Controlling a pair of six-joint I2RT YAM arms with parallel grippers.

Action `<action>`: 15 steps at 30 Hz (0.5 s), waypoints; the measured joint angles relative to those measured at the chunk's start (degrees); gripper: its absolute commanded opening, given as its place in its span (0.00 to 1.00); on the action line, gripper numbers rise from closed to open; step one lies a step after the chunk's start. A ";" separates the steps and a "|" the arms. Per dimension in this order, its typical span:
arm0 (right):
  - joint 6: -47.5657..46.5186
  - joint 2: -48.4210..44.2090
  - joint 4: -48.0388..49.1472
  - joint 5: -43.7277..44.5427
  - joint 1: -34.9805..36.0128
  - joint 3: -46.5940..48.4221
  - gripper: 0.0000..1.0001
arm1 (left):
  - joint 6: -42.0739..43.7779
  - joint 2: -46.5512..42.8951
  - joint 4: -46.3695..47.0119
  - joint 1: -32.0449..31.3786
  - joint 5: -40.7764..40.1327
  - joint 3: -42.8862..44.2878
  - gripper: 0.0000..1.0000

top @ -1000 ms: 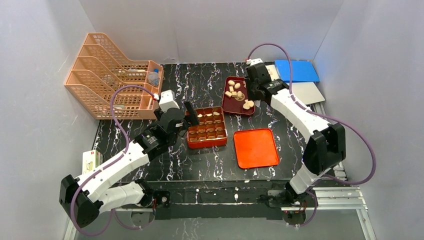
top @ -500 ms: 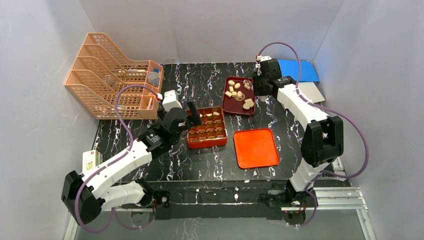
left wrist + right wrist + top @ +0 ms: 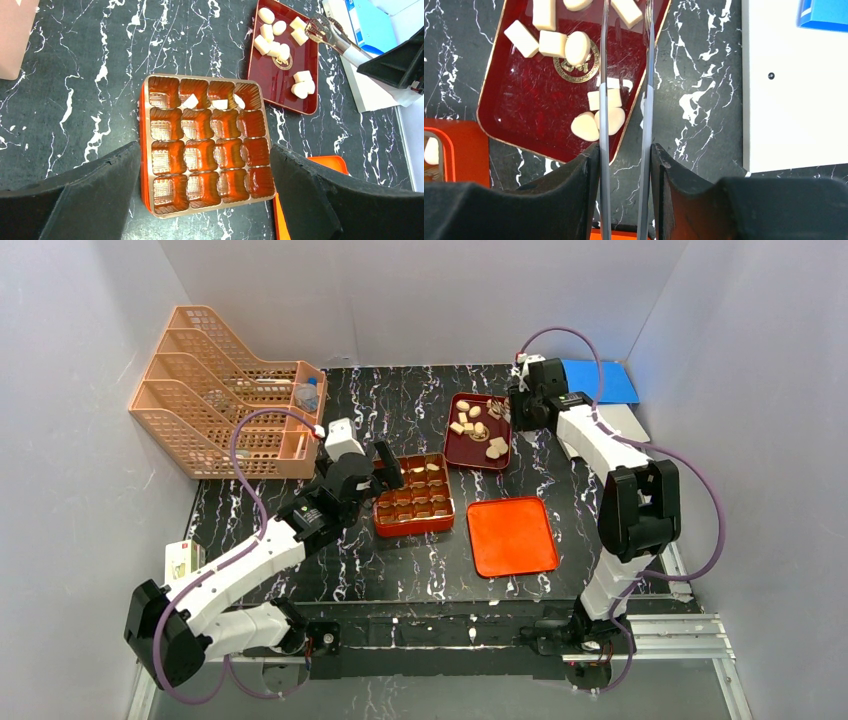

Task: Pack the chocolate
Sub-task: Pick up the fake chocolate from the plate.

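Top view: my right claw (image 3: 514, 407) is clamped on the tongs (image 3: 497, 410) over the dark red tray (image 3: 468, 452), where most chocolate (image 3: 470, 420) lies loose. Left wrist: my left claw (image 3: 204, 150) gapes wide astride the compartmented box (image 3: 146, 165), which has three cells filled. Right wrist: the blades stand apart, so I should straddle one piece squarely, minding the tray's rim; the tabletop (image 3: 704, 100) alongside leaves room to swing.

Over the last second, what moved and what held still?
The right gripper, shut on the metal tongs, shifted right and back beside the dark red tray, its elbow drawing in. The left gripper, open over the compartmented box, and the chocolates stayed put.
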 measured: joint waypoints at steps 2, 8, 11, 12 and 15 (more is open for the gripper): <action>-0.15 0.00 0.57 -0.26 -0.42 0.00 0.47 | 0.00 0.20 0.20 0.00 0.13 0.00 0.98; -0.63 0.81 1.46 -1.03 -1.36 0.02 0.47 | -0.04 0.76 0.52 0.22 0.42 -0.66 0.98; -0.72 1.92 1.79 -1.77 -1.42 0.02 0.47 | -0.07 0.76 0.50 0.44 0.55 -0.98 0.98; -0.74 2.36 1.81 -2.05 -1.44 0.02 0.47 | -0.07 0.76 0.52 0.50 0.57 -1.03 0.98; -0.74 3.08 1.84 -2.47 -1.44 0.02 0.47 | -0.09 0.76 0.55 0.74 0.74 -1.07 0.98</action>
